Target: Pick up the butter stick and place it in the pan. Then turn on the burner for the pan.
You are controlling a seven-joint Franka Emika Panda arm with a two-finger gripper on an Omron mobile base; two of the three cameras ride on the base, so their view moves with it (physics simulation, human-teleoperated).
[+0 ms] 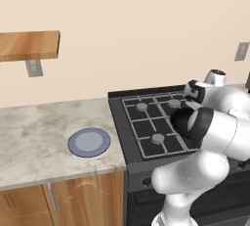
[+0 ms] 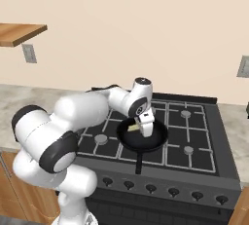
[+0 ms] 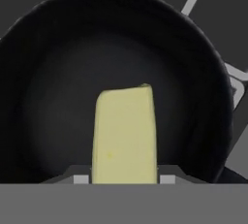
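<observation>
Now the gripper (image 2: 144, 127) is clamped on the butter stick (image 3: 125, 136), directly over the pan (image 2: 154, 140), stick pointing sideways across it.

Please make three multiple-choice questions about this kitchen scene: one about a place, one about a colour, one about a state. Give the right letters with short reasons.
1. Where is the plate?
A. on the counter left of the stove
B. in the pan
C. on the shelf

2. What colour is the pan?
A. red
B. black
C. white

3. What is the gripper doing?
A. standing open over the counter
B. shut on a stove knob
C. shut on the butter stick over the pan

Answers:
1. A, it lies on the marbled counter.
2. B, its rim and floor are black.
3. C, the stick sits between the fingertips above the pan.
</observation>
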